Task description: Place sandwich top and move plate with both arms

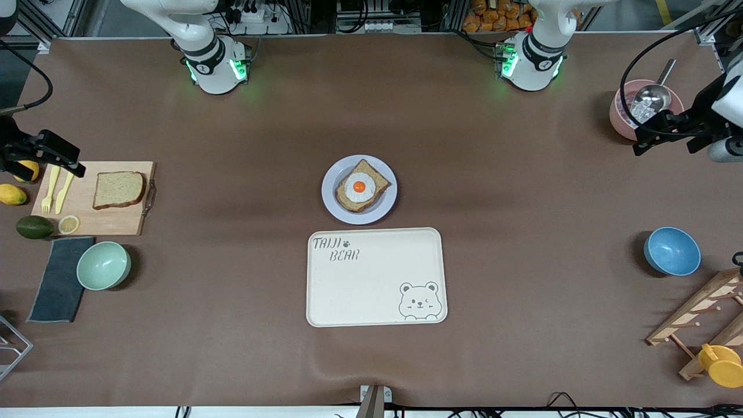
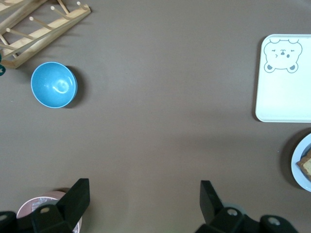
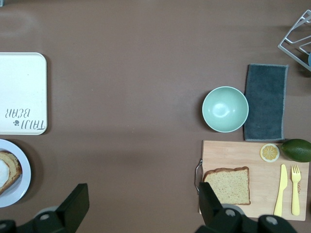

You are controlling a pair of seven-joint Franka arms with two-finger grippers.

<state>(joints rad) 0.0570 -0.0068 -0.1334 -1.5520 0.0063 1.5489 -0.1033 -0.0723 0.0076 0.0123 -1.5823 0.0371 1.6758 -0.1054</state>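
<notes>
The sandwich top, a plain brown bread slice, lies on a wooden cutting board at the right arm's end of the table; the right wrist view shows the slice too. The pale round plate sits mid-table and carries another bread slice with a fried egg. My right gripper hangs high beside the board, open and empty. At the left arm's end, my left gripper hovers open and empty by a pink bowl. The plate's rim shows in the left wrist view.
A cream bear tray lies just nearer the camera than the plate. Yellow cutlery and a lemon slice share the board; a mint bowl and grey cloth lie nearby. Blue bowl, pink bowl with scoop, wooden rack.
</notes>
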